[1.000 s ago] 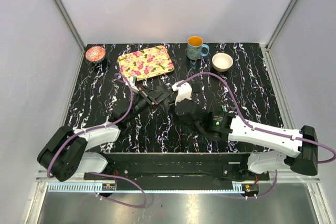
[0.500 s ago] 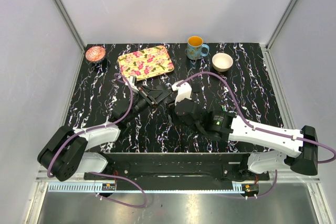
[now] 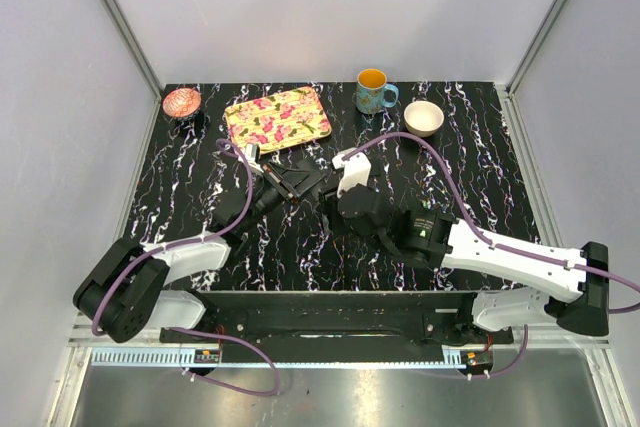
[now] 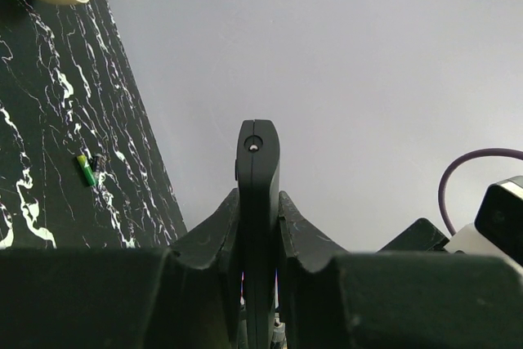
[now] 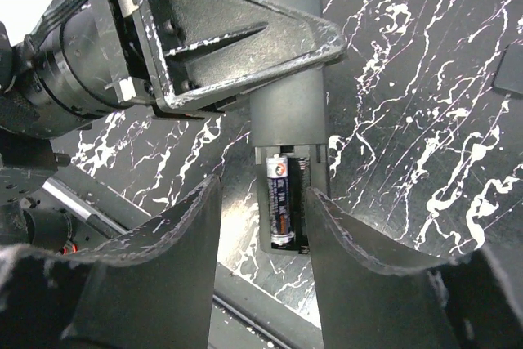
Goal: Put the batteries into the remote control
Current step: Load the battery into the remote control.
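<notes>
My left gripper (image 3: 292, 184) is shut on the black remote control (image 5: 284, 79) and holds it above the table, edge-on in the left wrist view (image 4: 258, 194). The remote's battery compartment is uncovered. One battery (image 5: 279, 200), dark with a red mark, lies in its left slot. The right slot beside it shows a bare spring. My right gripper (image 5: 264, 190) is open, its fingers either side of the compartment end without touching it; it also shows in the top view (image 3: 330, 209). One other battery is in view.
A floral tray (image 3: 279, 117), a pink dish (image 3: 181, 102), a blue mug (image 3: 373, 91) and a white bowl (image 3: 423, 118) stand along the back of the table. A small green battery (image 4: 86, 169) lies on the table. A dark flat piece (image 5: 511, 71) lies beside the remote.
My right arm has moved up slightly. The left gripper has held still with the remote in it.
</notes>
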Available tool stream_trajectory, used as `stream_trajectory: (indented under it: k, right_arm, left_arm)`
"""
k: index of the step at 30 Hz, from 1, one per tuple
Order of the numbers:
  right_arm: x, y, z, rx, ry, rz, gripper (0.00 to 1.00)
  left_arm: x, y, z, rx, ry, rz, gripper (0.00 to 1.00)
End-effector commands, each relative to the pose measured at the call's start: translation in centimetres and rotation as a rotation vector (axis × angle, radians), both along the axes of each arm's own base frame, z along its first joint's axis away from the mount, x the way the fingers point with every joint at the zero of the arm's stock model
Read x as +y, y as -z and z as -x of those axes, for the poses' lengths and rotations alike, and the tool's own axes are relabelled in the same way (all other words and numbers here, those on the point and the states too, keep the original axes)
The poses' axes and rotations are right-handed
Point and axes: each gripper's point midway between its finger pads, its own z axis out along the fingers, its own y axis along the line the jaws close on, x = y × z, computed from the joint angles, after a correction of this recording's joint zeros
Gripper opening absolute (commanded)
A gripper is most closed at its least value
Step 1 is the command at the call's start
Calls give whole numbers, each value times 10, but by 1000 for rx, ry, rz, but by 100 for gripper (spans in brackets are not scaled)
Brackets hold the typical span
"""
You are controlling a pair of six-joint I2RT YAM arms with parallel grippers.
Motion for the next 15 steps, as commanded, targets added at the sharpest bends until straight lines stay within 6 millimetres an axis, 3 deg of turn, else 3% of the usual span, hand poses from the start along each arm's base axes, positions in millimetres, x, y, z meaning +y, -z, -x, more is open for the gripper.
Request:
stream_trajectory:
  k: [1,7,11,15]
  right_arm:
    - [-9,-32,-8,-63,59,-49,55]
    - [-13,-42,-8,-80,59,-67,55]
    - [-22,-62,-3,-94,54,-129,56]
    - [-33,-75,2,-89,69,-198,64]
  left_arm:
    - [2,-37,5,-101,10,98,0]
    - [2,-36,6,-107,14,100,0]
    - [1,-34,5,-104,13,101,0]
    - [1,-34,5,-109,15,103,0]
